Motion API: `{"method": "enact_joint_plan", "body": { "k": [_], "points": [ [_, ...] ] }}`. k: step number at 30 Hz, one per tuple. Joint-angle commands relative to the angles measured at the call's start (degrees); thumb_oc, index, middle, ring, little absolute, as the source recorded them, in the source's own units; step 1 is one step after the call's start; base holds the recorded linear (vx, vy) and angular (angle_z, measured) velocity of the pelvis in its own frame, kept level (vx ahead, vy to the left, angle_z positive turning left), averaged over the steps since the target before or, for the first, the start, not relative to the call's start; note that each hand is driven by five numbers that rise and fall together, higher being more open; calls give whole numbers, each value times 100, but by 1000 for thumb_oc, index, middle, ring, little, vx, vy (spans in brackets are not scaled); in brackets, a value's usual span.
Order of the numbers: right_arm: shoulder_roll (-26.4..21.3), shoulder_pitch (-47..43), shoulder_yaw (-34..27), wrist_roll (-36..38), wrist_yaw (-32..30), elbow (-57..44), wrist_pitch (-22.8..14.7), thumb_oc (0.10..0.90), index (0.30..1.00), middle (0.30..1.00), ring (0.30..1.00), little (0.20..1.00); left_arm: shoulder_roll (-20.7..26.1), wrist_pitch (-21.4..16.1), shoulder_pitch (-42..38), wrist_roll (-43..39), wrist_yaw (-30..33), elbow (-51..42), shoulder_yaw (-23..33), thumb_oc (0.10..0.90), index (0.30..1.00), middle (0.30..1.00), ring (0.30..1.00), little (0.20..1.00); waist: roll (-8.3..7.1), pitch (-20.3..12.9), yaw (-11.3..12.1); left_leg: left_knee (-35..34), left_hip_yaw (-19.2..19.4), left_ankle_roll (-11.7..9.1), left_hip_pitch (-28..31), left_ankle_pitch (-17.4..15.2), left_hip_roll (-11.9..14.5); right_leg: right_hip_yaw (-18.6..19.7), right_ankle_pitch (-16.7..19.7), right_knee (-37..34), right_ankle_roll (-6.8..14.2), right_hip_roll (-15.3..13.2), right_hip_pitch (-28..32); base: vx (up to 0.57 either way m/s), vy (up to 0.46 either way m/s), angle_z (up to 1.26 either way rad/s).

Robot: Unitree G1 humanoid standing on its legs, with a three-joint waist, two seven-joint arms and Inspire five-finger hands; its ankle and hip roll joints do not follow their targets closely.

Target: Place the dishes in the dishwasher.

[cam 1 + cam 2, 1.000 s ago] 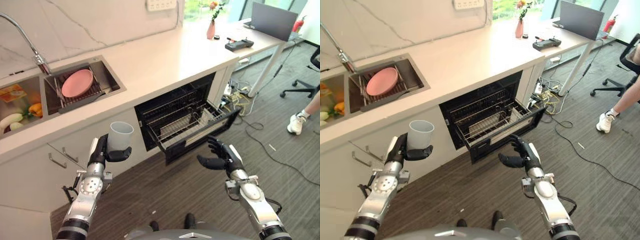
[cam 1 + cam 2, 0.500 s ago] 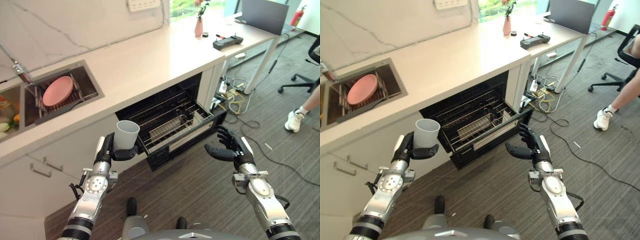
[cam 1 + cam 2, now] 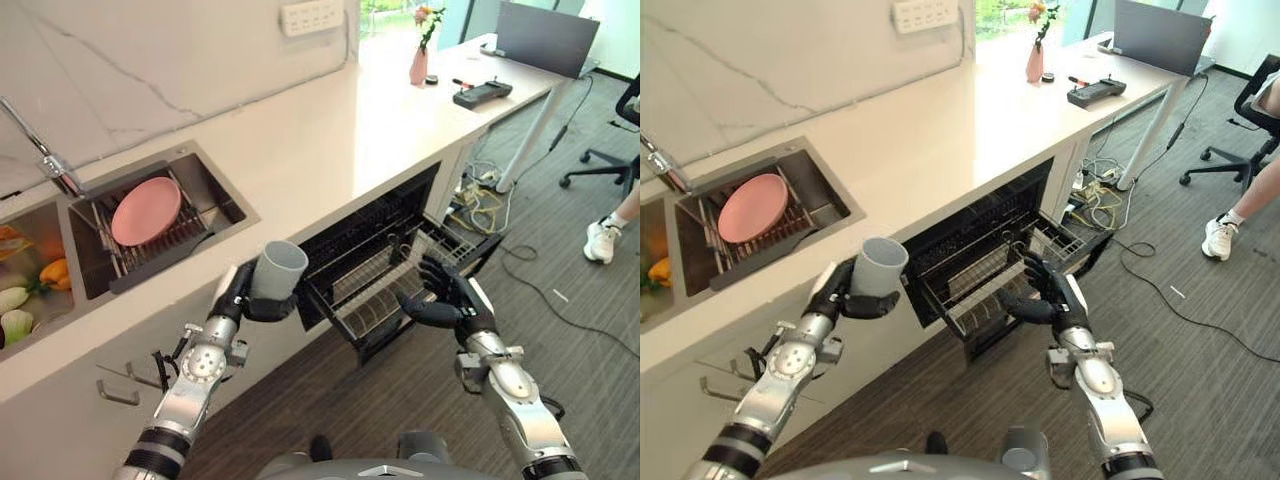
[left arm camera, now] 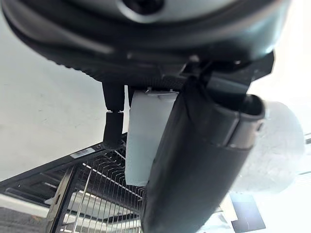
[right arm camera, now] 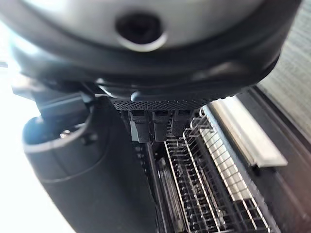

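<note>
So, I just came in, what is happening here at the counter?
The robot is loading the dishwasher. Its left hand is curled round a pale grey plastic cup, held upright in front of the open black dishwasher. Its right hand, fingers relaxed and holding nothing, is at the pulled-out wire rack. A round pink plate lies on the rack in the steel sink, not yet loaded. A person's leg and white shoe show at the far right.
</note>
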Motion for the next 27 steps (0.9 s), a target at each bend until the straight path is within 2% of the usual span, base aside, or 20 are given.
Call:
{"method": "enact_joint_plan", "body": {
  "k": [1,2,3,6,8,12,21,26,27],
  "points": [
    [24,-416,-275,95,30,-386,-524,800,900,900,900,900,439,-395,-488,93,424,-287,757,400,300,300,300,300,-186,-357,146,345,-321,-373,-287,-270,391,17,399,-1776,118,365,611,84,0,-3],
    [10,-397,-275,120,9,-423,-544,800,900,900,900,900,406,-416,-513,120,467,-279,745,400,300,300,300,300,-235,-313,143,386,-400,-375,-279,-313,344,191,444,-2217,129,453,494,58,-37,9],
    [16,-378,-285,130,15,-497,-569,800,900,900,900,900,392,-431,-535,122,500,-297,768,400,300,300,300,300,-256,-304,170,413,-391,-394,-278,-338,359,117,493,-2382,189,404,514,54,-59,11],
    [8,-341,-333,215,40,-572,-605,800,900,900,900,900,301,-463,-618,80,515,-285,688,400,300,300,300,300,-334,-361,162,406,-447,-431,-279,-341,338,102,519,-2814,163,434,761,61,-74,12],
    [-6,-354,-326,318,77,-627,-614,800,900,900,900,900,260,-484,-609,51,503,-304,665,400,300,300,300,300,-350,-468,204,332,-386,-491,-222,-330,380,-56,584,-3159,183,407,1002,102,-94,16],
    [24,-309,-247,678,214,-709,-586,800,900,900,900,900,172,-499,-592,-26,469,-379,589,400,300,300,300,300,-371,-606,227,174,-398,-599,-106,-257,461,-96,595,-3487,171,479,1268,82,-87,-2],
    [196,-244,42,1775,418,-1095,-563,800,900,900,900,900,-62,-518,-938,-200,553,-392,276,400,300,300,300,300,-289,-757,98,-241,-305,-756,196,-101,570,-137,683,-4068,167,589,1629,48,-62,1],
    [308,-360,321,2196,229,-1323,-647,800,900,900,900,900,-255,-450,-1396,-43,1004,-212,-20,400,300,300,300,300,-242,-774,11,-287,-215,-783,245,-85,608,-36,690,-4115,162,606,1614,11,-48,-8],
    [356,-423,550,2401,138,-1433,-640,800,900,900,900,900,-365,-401,-1625,54,1239,-103,-220,400,300,300,300,300,-219,-780,-39,-301,-171,-790,263,-80,616,13,692,-4115,163,618,1596,1,-42,-21]
  ]
}}
